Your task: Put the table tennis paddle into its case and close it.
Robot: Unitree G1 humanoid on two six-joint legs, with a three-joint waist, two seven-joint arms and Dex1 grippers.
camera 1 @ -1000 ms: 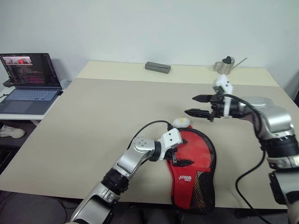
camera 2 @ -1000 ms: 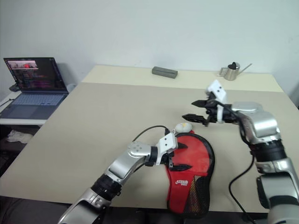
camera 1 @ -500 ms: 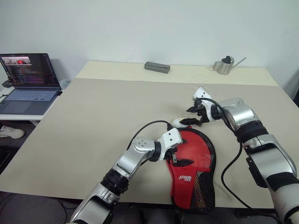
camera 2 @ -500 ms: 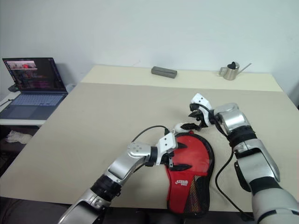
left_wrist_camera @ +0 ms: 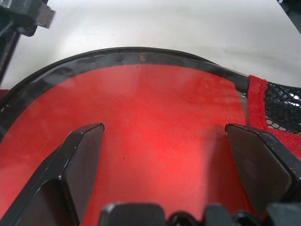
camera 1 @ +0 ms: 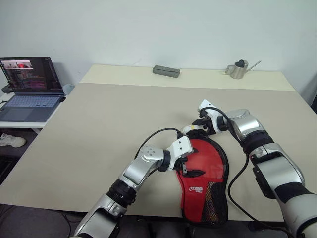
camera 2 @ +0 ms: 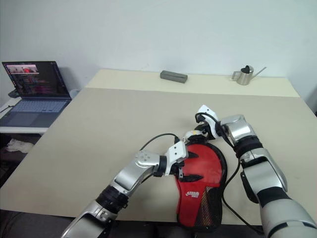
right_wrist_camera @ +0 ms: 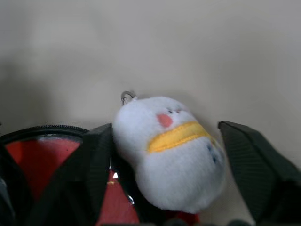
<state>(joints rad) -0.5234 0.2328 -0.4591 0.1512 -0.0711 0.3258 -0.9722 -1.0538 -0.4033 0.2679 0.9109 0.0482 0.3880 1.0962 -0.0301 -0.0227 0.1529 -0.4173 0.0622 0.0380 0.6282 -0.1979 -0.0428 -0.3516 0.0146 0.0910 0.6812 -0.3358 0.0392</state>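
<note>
The right gripper [right_wrist_camera: 160, 155] straddles the white plush charm [right_wrist_camera: 171, 150] at the rounded top end of the case [camera 1: 205, 173]. In the right wrist view its two black fingers [right_wrist_camera: 256, 165] stand apart on either side of the charm: one finger lies against the charm's side, the other stands clear of it with bare table between, so the jaws are part open and not clamped. That close view brings out the charm's yellow band, small pink mark and metal ring, with the black zip edge and a sliver of red just beside the near finger.

The left gripper [left_wrist_camera: 164, 155] hangs over the middle of the case with its fingers [left_wrist_camera: 77, 160] spread wide, holding nothing. Its wrist view looks onto a broad red surface, edged by a black band, with black mesh off to one side; whether the fingers touch the fabric cannot be told.

From the head camera the case lies red side up at the near edge of the table [camera 1: 109, 119]. It has a white logo low on the face, too small to read. The table tennis paddle cannot be made out apart from the case.

Beyond the grippers, at the far side, sit a grey block [camera 1: 166, 71] and a small metal watering can [camera 1: 238, 69]. An open laptop [camera 1: 29, 89] stands on a side desk, far out past the left arm.
</note>
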